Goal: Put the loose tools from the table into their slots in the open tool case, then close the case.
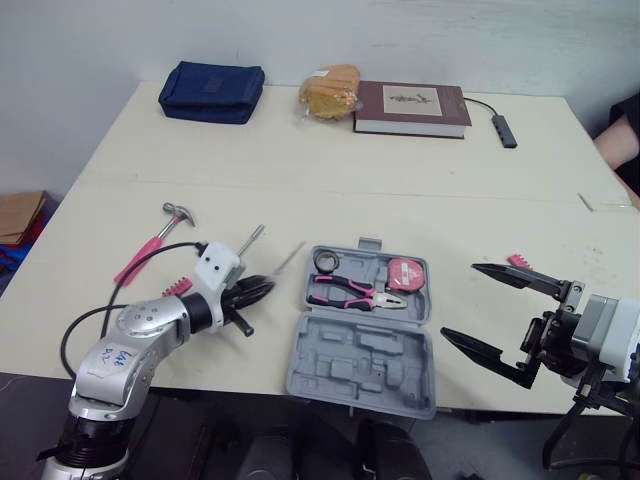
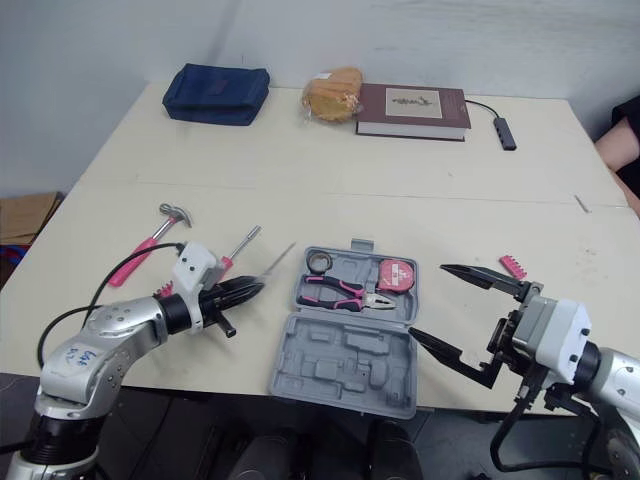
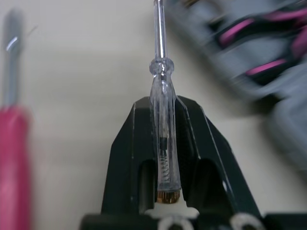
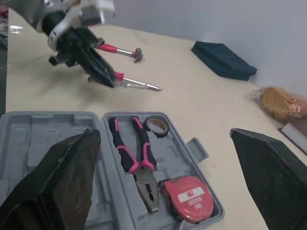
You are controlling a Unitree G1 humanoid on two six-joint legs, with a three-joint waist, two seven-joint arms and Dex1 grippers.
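The grey tool case (image 1: pixel 352 366) lies open at the table's front middle. Its far half holds pink-handled pliers (image 1: pixel 355 292), a red tape measure (image 1: pixel 405 273) and a roll of tape (image 1: pixel 323 261); the near half is bare. My left gripper (image 1: pixel 262 285) hovers just left of the case, shut on a clear screwdriver (image 3: pixel 162 86) whose shaft points toward the case. A pink-handled screwdriver (image 1: pixel 250 240) lies beside it, and a pink-handled hammer (image 1: pixel 160 232) lies farther left. A pink bit strip (image 1: pixel 517 262) lies on the right. My right gripper (image 1: pixel 458 300) stands open right of the case.
At the table's back lie a navy pouch (image 1: pixel 211 91), a bagged bread roll (image 1: pixel 330 92), a brown book (image 1: pixel 411 108) and a cable hub (image 1: pixel 503 128). A person's arm (image 1: pixel 620 135) shows at the right edge. Another small pink strip (image 1: pixel 177 287) lies by my left wrist.
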